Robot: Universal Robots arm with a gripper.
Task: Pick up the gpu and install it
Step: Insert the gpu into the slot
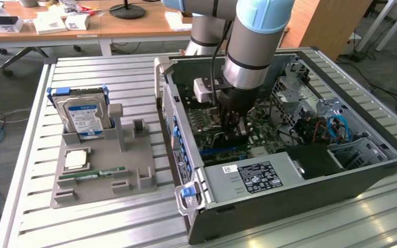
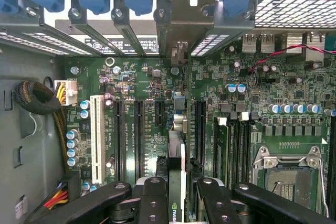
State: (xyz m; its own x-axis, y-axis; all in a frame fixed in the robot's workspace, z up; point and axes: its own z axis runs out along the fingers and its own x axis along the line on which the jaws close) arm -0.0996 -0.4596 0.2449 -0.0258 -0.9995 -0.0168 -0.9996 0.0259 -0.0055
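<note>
"Well, where's the card?"

"Down inside the open PC case (image 1: 288, 199), pinched edge-on in the gripper (image 2: 177, 198), whose fingers are closed narrow on it. The gpu (image 2: 177, 169) runs straight ahead of the fingers over the motherboard (image 2: 152, 77), with black expansion slots (image 2: 139, 140) either side."

"Seated?"

"Can't tell. I'd worry about tilt. If the card sits crooked in that grip, its edge could ride a slot's lip, or its far end could catch the rear slot covers (image 2: 123, 30) ahead of the tool."

"And around it?"

"The case lies on a slatted metal table (image 1: 102, 222). Off to the arm's side a grey holder (image 1: 105, 178) keeps a hard drive (image 1: 85, 116) and a memory stick (image 1: 91, 174). Office desks (image 1: 116, 28) stand beyond the arm."
</note>
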